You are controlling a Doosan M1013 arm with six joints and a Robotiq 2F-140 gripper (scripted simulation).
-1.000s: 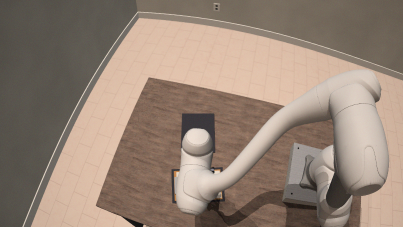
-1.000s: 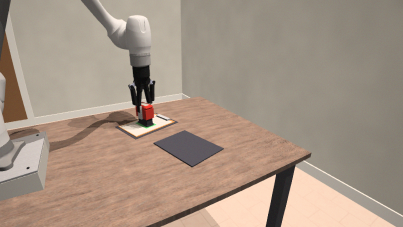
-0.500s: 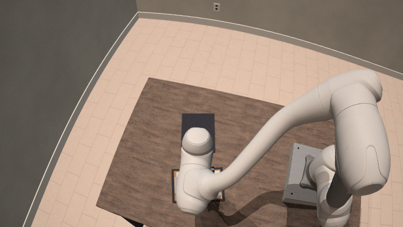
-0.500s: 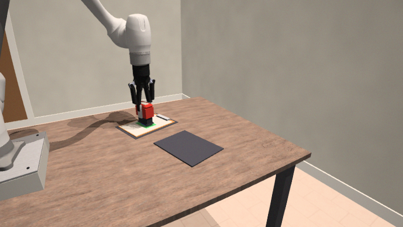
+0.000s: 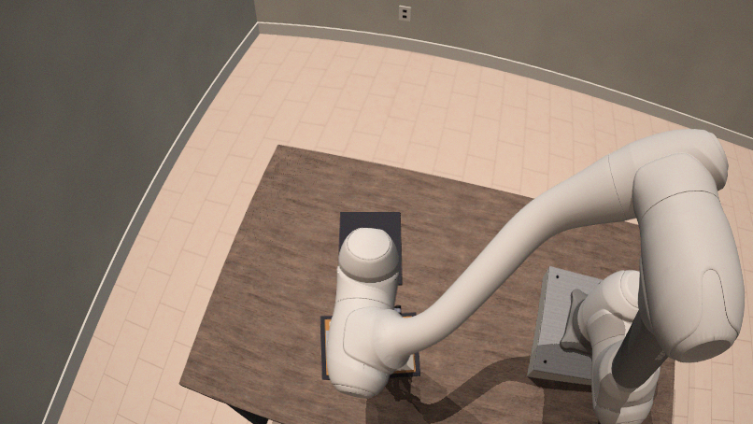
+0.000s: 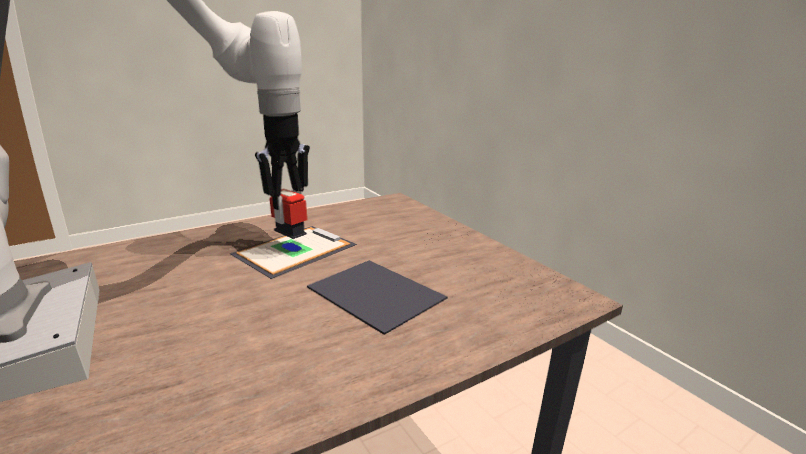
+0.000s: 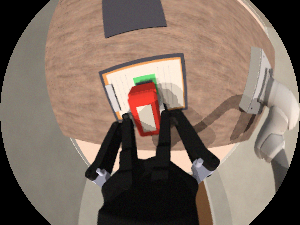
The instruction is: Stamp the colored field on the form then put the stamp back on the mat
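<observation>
My gripper [image 6: 284,194] [image 7: 147,102] is shut on the red stamp [image 6: 289,208] [image 7: 142,103] and holds it upright, with its dark base a little above the form [image 6: 265,260] [image 7: 170,71]. The form lies on a dark-edged clipboard [image 5: 323,347]. Its green field [image 6: 304,249] [image 7: 142,80] shows in front of the stamp in the exterior view, with a blue mark [image 6: 290,247] in its middle. The dark grey mat [image 6: 376,294] [image 5: 368,219] [image 7: 132,5] lies bare in front of the form in the exterior view. In the top view the arm hides the gripper and the stamp.
The grey robot base block [image 6: 45,327] [image 5: 553,316] [image 7: 255,82] stands at the table's left end in the exterior view. A grey clip [image 6: 327,234] lies across the form's far end. The wooden table [image 6: 507,293] ends near a wall at the right.
</observation>
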